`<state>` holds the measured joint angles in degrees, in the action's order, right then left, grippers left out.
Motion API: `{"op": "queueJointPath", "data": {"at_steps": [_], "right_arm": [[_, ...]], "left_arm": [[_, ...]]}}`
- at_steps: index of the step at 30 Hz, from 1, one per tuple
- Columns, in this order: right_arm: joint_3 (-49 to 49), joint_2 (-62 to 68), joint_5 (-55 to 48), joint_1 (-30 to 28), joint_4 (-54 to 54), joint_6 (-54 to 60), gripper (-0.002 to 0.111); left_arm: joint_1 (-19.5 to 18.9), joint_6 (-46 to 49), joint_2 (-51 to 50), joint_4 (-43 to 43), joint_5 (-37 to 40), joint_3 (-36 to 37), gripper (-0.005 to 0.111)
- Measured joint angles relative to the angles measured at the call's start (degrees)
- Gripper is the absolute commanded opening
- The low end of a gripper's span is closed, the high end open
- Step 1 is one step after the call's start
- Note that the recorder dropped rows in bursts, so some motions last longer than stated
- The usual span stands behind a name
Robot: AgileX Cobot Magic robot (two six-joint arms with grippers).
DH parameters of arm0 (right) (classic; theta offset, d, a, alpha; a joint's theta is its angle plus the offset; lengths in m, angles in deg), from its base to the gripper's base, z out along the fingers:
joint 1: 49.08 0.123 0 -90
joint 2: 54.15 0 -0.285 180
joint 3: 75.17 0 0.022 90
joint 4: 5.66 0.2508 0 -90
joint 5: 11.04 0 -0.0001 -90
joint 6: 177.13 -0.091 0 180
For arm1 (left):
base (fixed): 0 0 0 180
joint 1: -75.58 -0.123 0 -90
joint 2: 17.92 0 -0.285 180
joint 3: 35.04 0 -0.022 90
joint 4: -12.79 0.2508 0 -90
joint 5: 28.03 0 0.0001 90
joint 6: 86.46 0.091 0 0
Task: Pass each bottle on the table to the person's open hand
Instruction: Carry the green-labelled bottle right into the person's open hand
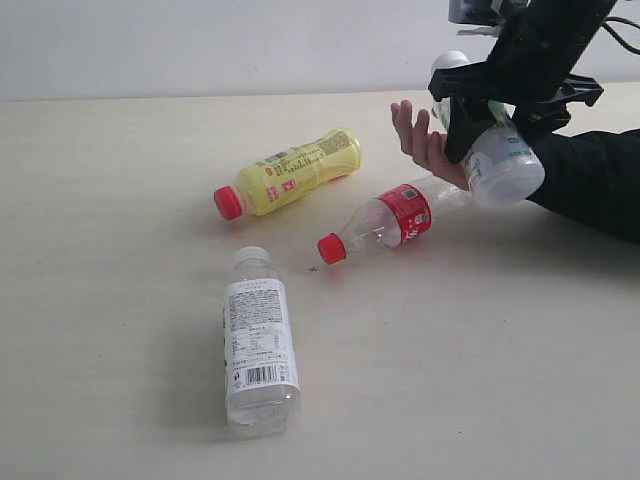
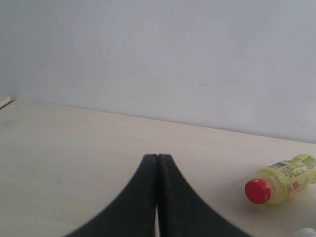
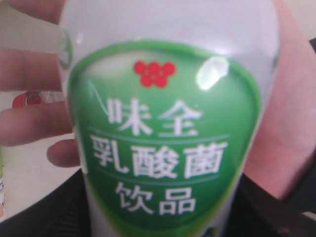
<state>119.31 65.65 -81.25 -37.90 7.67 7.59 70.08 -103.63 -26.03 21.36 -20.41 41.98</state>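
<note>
My right fingers (image 1: 463, 125) are clamped on the green-label bottle (image 1: 503, 165). It is held above the tabletop (image 1: 120, 300), close against the person's hand (image 1: 420, 140). The arm hides much of the bottle and the palm, and the label fills the right wrist view, so I can't tell whether they touch. My left fingers (image 2: 143, 202) are pressed together, empty. The yellow bottle (image 1: 295, 172), red-label bottle (image 1: 400, 215) and white-label bottle (image 1: 258, 340) lie flat.
</note>
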Motion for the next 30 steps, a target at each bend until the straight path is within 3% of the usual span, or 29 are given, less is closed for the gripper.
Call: {"op": "queueJointPath", "data": {"at_steps": [11, 15, 17, 21, 25, 30], "right_arm": [[0.22, 2.27, 0.0, 0.0, 0.38, -0.54, 0.0], [0.22, 3.52, -0.14, 0.0, 1.05, -0.66, 0.016], [0.26, 3.52, -0.25, 0.0, 0.94, -0.66, 0.038], [0.26, 3.52, -0.25, 0.11, 0.94, -0.66, 0.064], [0.26, 3.52, -0.25, 0.11, 0.94, -0.66, 0.074], [0.26, 3.52, 0.01, 0.11, 1.07, -0.66, 0.075]], "left_arm": [[0.0, 0.0, 0.0, 0.0, 0.0, 0.0, 0.0], [0.0, 0.0, 0.0, 0.0, 0.0, 0.0, 0.0], [0.0, 0.0, 0.0, 0.0, 0.0, 0.0, 0.0], [0.0, 0.0, 0.0, 0.0, 0.0, 0.0, 0.0], [0.0, 0.0, 0.0, 0.0, 0.0, 0.0, 0.0], [0.0, 0.0, 0.0, 0.0, 0.0, 0.0, 0.0]]}}
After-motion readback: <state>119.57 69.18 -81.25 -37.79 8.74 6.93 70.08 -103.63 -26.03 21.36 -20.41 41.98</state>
